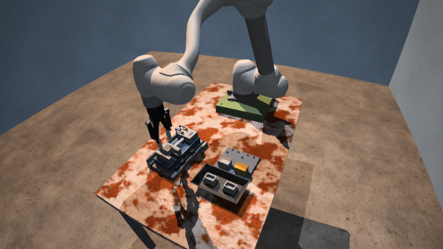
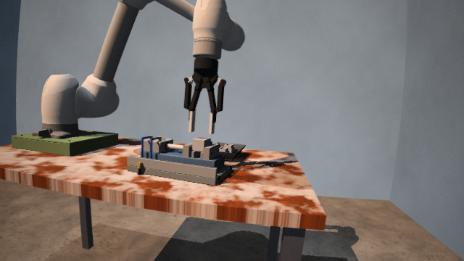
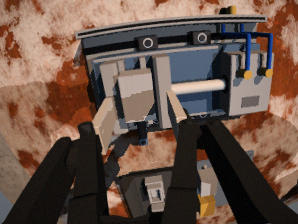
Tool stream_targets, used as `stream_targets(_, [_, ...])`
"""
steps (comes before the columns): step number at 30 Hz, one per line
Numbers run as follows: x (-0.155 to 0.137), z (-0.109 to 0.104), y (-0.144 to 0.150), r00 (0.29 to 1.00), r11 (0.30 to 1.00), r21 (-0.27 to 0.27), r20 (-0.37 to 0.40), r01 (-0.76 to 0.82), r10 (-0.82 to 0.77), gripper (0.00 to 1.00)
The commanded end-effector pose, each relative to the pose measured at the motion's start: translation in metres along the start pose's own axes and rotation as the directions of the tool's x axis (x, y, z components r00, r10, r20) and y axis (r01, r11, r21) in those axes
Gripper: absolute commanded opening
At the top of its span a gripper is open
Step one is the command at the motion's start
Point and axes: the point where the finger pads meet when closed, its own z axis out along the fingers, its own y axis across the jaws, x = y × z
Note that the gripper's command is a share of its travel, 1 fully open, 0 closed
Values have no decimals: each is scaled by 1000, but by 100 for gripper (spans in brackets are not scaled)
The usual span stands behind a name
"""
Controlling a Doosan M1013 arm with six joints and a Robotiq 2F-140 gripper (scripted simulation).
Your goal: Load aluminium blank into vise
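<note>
My gripper (image 1: 164,140) (image 2: 201,129) (image 3: 140,105) hangs a little above the vise (image 1: 187,153) (image 2: 174,168) (image 3: 200,52). Its fingers stand partly apart with nothing between them. An aluminium blank (image 1: 168,148) (image 2: 201,143) (image 3: 136,95) sits in the vise, right below the fingers, at the end away from the two hoses. Its top stands above the jaws. I cannot tell whether it lies flat on the bars. Two finished parts (image 1: 210,179) (image 1: 230,187) lie pocket up in the outfeed tray (image 1: 239,200). One aluminium blank (image 1: 225,162) and one brass blank (image 1: 241,167) (image 3: 206,207) lie flat on the infeed plate (image 1: 248,158).
The robot's green base (image 1: 243,107) (image 2: 65,143) stands at the back of the table. The piston rod (image 3: 198,86) and the block with the blue hoses (image 1: 185,133) (image 2: 152,144) are at the vise's far end. The tray and plate stand right of the vise.
</note>
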Motion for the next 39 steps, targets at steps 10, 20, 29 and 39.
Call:
stream_targets(10, [-2, -38, -3, 1000, 1000, 14, -2, 2, -2, 40])
stream_targets(20, [-2, -49, -3, 1000, 1000, 14, -2, 2, -2, 40])
stream_targets(29, [-2, -50, -3, 1000, 1000, 14, -2, 2, -2, 0])
stream_targets(39, [-2, -50, -3, 1000, 1000, 14, -2, 2, -2, 0])
